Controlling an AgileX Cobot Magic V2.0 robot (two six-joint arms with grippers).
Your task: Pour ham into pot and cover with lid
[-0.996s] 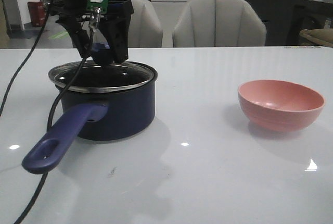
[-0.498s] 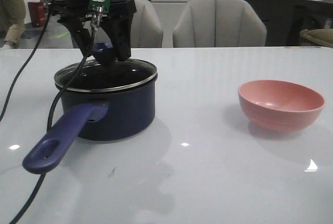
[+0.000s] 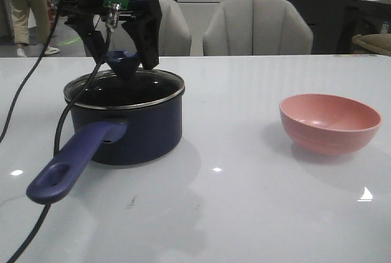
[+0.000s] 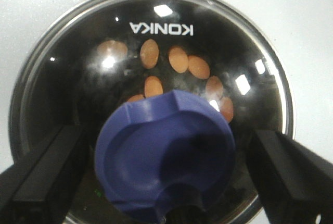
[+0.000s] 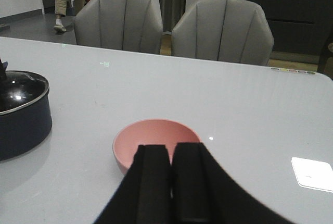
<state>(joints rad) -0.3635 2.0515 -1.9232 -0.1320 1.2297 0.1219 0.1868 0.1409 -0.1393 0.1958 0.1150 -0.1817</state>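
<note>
Two hazards: snagging and dragging are judged possible.
Lid: seated on the pot, ham seen beneath the glass.
Left fingers: spread wide either side of the knob, nothing gripped.
Right fingers: pressed together, empty, in front of the pink bowl.
Risk: a skewed retreat could catch the knob and unseat the lid from the pot.

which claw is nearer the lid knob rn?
Left. The left claw hangs open right over the pot, one finger on either side of the lid knob, not touching it. The right claw is shut, off by the pink bowl.
</note>
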